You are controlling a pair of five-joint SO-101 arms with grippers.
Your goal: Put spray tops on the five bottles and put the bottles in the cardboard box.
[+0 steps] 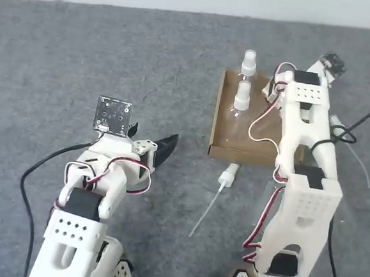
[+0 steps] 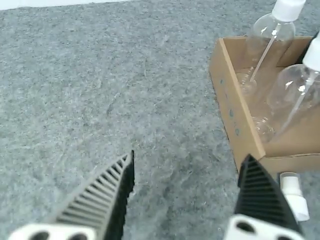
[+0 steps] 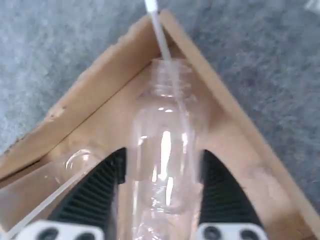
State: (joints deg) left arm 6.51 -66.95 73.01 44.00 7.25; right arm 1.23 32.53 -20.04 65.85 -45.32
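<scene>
- Left gripper (image 1: 154, 135): released. Its jaws are spread wide with nothing between them, and it hangs over bare carpet (image 1: 82, 60), well apart from the box.
- Loose spray top (image 1: 228, 175): lies on its side on the carpet just outside the near wall of the cardboard box, with its dip tube trailing toward the arms. It is fitted to no bottle.
- Cardboard box (image 1: 215, 115): sits open on the carpet between the two arms' reach, and the right arm extends over its right half.
- Capped bottles: the far bottle (image 1: 249, 61) and the near bottle (image 1: 242, 97) stand upright inside the box along its left side. Each wears a white spray top, so I judge these two complete.
- Uncapped bottle (image 3: 167, 150): clear, with an open neck, and lying inside a corner of the box. A thin tube (image 3: 167, 55) crosses its neck (whether the tube sits inside the bottle or merely over it cannot be told).
- Right gripper (image 3: 162, 155): its jaws stand close against both sides of the uncapped bottle, and I judge them to be grasping it.
- Progress: two of the five bottles are done. The held bottle is boxed but lacks a top, so at least three cappings remain.
</scene>
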